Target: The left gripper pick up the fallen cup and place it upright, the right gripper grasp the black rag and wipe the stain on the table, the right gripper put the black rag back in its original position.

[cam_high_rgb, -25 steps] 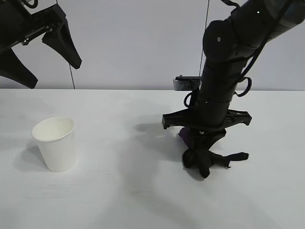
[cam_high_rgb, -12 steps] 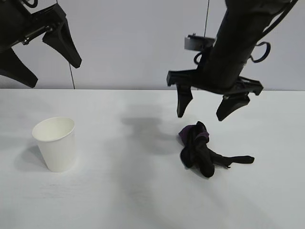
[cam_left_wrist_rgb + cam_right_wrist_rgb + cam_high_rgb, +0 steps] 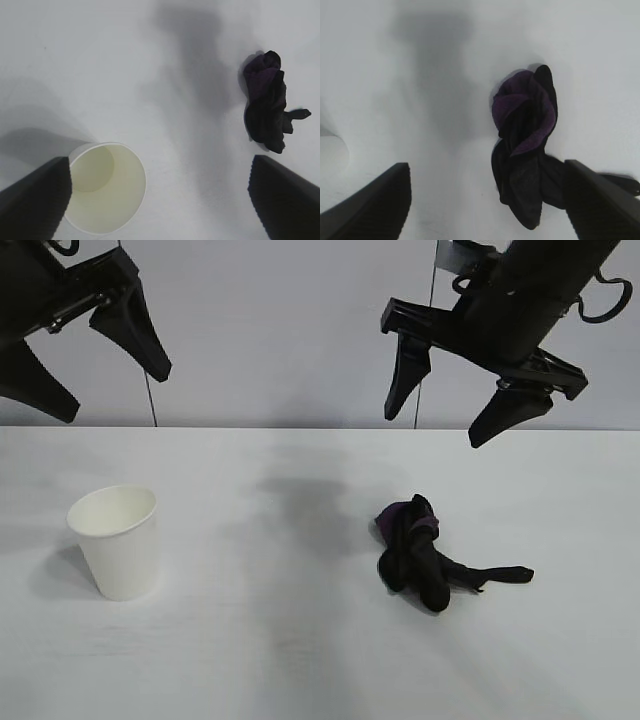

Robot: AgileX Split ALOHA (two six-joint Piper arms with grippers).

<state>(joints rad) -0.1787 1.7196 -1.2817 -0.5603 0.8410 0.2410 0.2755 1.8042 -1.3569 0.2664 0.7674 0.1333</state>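
I judge the job finished: the plain white paper cup (image 3: 115, 540) stands upright lower left on the white bench (image 3: 260, 640), no stain shows, the bunched black rag (image 3: 425, 555) lies centre-right. Left claw (image 3: 95, 365) and right claw (image 3: 450, 410) hang wide open, empty.

**Even overhead light, soft shadows, blurred wrist edges**

From my station the scene reads bright and evenly lit. The table (image 3: 250, 660) shows no glare. Shadows are soft-edged: a broad grey smudge lies on the tabletop between the cup (image 3: 117, 540) and the black rag (image 3: 425, 555), and a paler one falls beside the cup toward the left edge of the exterior view. The exterior view is sharp throughout. In the left wrist view I see the left gripper's fingertips (image 3: 35, 200) as blurred dark wedges, out of focus. In the right wrist view the right gripper's fingertips (image 3: 370, 205) blur likewise, and the rag looks slightly soft.
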